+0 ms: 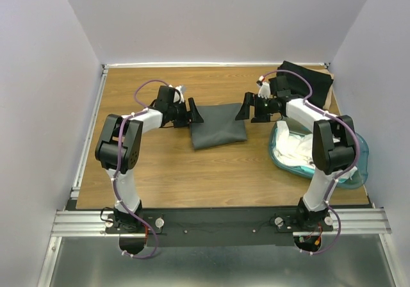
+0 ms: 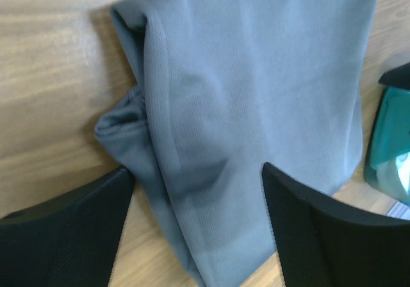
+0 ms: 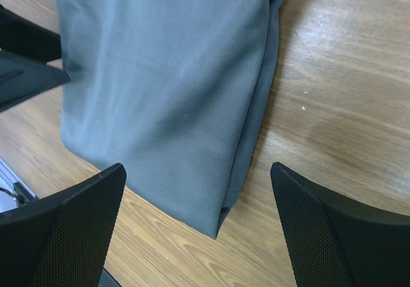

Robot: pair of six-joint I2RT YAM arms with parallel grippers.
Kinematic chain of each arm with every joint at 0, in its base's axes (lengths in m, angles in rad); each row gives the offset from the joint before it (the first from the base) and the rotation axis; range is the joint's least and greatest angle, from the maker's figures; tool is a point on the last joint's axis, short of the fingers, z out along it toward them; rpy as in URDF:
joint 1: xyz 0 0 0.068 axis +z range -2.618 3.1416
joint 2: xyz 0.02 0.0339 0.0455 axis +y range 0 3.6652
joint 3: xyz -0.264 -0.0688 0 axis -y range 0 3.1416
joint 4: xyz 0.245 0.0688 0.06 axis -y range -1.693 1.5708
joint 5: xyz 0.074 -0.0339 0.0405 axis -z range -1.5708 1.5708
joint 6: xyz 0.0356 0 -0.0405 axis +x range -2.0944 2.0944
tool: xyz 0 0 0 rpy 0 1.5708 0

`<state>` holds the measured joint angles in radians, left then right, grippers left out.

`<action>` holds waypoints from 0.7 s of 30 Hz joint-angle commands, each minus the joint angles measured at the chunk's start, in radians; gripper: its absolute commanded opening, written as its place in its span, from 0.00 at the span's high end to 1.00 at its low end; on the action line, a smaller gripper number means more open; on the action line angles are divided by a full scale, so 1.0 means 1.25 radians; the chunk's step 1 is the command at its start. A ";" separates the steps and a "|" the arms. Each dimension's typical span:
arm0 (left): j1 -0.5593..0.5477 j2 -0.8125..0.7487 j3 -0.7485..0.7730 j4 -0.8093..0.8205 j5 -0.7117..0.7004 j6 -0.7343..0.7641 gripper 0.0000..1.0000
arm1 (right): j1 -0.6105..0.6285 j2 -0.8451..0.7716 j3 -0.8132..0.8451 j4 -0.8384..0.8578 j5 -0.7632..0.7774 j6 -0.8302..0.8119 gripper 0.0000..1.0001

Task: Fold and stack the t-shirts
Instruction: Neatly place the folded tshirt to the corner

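A folded dark grey t-shirt (image 1: 217, 126) lies on the wooden table in the middle. My left gripper (image 1: 193, 114) is open at its left edge; the left wrist view shows the shirt (image 2: 256, 95) between the spread fingers (image 2: 70, 236), not gripped. My right gripper (image 1: 246, 107) is open at the shirt's upper right corner; the right wrist view shows the shirt's folded corner (image 3: 173, 88) between the spread fingers (image 3: 346, 236). A black t-shirt (image 1: 307, 79) lies at the back right. White shirts (image 1: 296, 147) lie in the tub.
A translucent teal plastic tub (image 1: 356, 165) stands at the right, partly under the right arm; its edge shows in the left wrist view (image 2: 387, 146). White walls enclose the table on three sides.
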<state>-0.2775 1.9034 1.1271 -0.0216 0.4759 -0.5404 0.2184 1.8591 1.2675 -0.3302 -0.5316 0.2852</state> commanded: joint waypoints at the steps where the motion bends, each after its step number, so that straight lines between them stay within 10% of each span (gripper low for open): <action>1: -0.005 0.053 -0.001 -0.016 -0.027 0.013 0.19 | -0.005 0.022 -0.009 0.026 -0.026 -0.016 0.00; 12: -0.005 0.062 -0.050 0.014 -0.017 0.013 1.00 | -0.009 0.063 -0.014 0.040 -0.052 -0.017 0.00; 21: -0.005 0.030 -0.146 0.164 0.039 -0.017 1.00 | -0.012 0.110 -0.005 0.052 -0.093 -0.011 0.00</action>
<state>-0.2771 1.9297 1.0126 0.1719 0.5045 -0.5594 0.2127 1.9545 1.2594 -0.2882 -0.5949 0.2790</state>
